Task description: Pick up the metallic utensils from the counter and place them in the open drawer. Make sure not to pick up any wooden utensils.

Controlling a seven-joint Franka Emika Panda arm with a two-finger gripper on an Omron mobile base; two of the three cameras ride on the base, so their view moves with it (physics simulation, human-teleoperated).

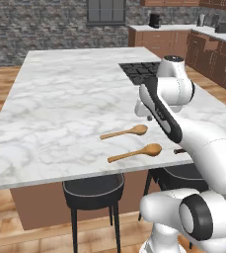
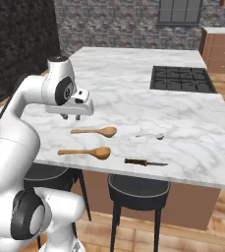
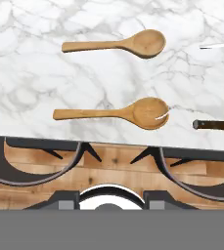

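Two metallic utensils lie on the desk (image 2: pixel 192 128) near its front edge: a small silver spoon (image 2: pixel 152 135) and, nearer the edge, a dark-handled knife (image 2: pixel 144 162), both with long axes running roughly parallel to that edge. Two wooden spoons (image 2: pixel 92 131) (image 2: pixel 87 152) lie between them and the hand (image 2: pixel 71 117), also near the front edge. The hand hovers above the desk beyond the wooden handles, holding nothing; its opening cannot be judged. The metal pieces lie past the wooden bowls.
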